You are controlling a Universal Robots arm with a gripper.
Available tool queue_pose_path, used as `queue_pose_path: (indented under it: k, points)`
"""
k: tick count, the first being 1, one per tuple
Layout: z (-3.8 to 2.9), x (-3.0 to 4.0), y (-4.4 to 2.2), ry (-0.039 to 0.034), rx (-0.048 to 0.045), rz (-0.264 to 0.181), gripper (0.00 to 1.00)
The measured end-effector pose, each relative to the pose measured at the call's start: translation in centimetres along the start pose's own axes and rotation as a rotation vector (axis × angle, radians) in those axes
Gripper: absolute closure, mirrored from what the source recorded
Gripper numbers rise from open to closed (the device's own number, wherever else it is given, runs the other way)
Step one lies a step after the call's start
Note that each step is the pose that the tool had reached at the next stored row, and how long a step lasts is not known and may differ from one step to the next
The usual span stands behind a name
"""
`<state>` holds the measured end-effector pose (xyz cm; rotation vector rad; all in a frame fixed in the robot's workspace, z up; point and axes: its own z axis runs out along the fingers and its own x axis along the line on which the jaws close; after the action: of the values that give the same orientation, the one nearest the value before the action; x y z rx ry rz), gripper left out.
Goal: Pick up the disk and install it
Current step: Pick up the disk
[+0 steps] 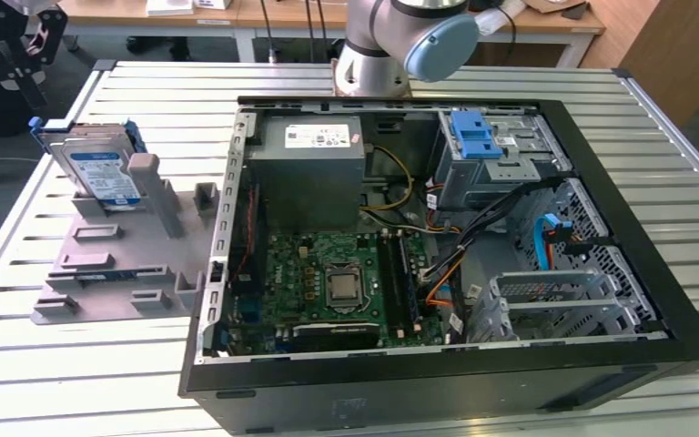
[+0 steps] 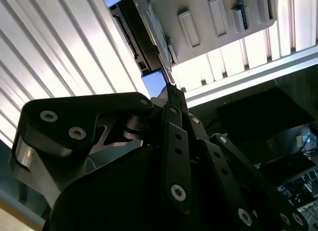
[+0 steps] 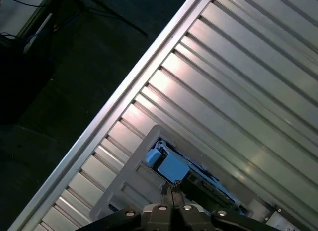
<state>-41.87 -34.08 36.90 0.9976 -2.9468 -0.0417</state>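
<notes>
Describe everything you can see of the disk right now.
The disk is a flat silver drive with a white-and-blue label, framed by a blue plastic carrier. It stands on edge, leaning a little, in the grey holder on the slatted table, to the exterior view's left of the open computer case. A post of the holder stands against its face. The claw is apart from it.

Open slatted table (image 1: 106,382) is running along the exterior view's left and near edge, around the grey holder (image 1: 106,273). The disk (image 1: 97,173) is standing upright at its far end, free above. The case wall (image 1: 222,228) is crowding the holder's right; cables (image 1: 459,246) are crossing beyond that wall.
</notes>
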Motion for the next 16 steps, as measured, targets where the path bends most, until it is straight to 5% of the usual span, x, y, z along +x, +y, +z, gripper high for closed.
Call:
queue_pose_path:
  k: [7,16]
  points:
    - [0.01,0.0,0.0,-0.002,0.0057,-0.086,0.9]
    - [0.04,0.0,0.0,-0.0206,0.018,-0.178,0.9]
